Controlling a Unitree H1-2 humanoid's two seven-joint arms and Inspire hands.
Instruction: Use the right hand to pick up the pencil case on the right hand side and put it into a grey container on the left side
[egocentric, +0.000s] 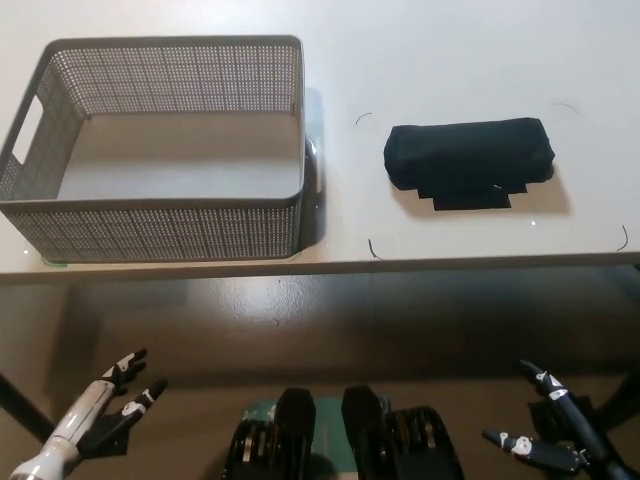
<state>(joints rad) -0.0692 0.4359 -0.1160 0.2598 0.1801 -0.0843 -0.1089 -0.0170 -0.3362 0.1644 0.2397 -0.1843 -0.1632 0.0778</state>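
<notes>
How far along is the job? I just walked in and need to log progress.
Nothing looks done: the black pencil case lies on the table, right of the empty grey container. Nothing is in hand; the right hand and left hand hang open below the table edge. Pickup and placing remain.

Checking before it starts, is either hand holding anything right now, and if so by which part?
Nothing is held. Both the left hand and right hand are open, below the table edge. The pencil case lies untouched on the table.
</notes>
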